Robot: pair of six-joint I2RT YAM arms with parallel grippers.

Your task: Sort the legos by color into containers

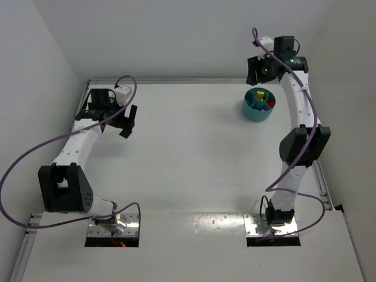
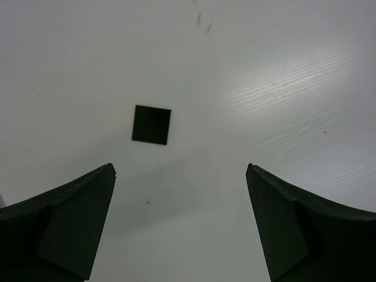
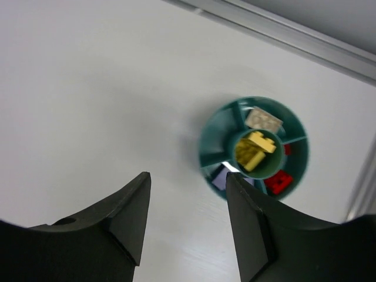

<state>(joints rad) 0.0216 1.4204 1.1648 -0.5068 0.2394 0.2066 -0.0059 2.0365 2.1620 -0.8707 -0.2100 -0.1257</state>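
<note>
Closest to you in the top view are the two arm bases, left (image 1: 111, 220) and right (image 1: 273, 220), bolted at the near edge of the table (image 1: 188, 158). Between the arms there's a wide stretch of plain white tabletop, so that's your room.

Your left gripper (image 1: 120, 120) sits at about 10 o'clock on the table, close to the left wall. Its jaws are spread wide with nothing in them (image 2: 179, 170), and there's just a dark square (image 2: 151, 124) on the surface below.

Your right gripper (image 1: 259, 73) is up at about 1 o'clock. It hangs off the table with its jaws released and holding nothing (image 3: 188, 176).

The teal dish (image 1: 252, 113) sits in the far right corner. The far edge rail (image 3: 264, 26) is at its 12 and the right edge at its 3, so it's tight there.

Inside the dish (image 3: 214, 132):
- yellow lego (image 3: 254, 151) in the centre cup
- pale lego (image 3: 263, 120) at 12
- red lego (image 3: 278, 181) at 5
- purple lego (image 3: 220, 176) at 6
</note>
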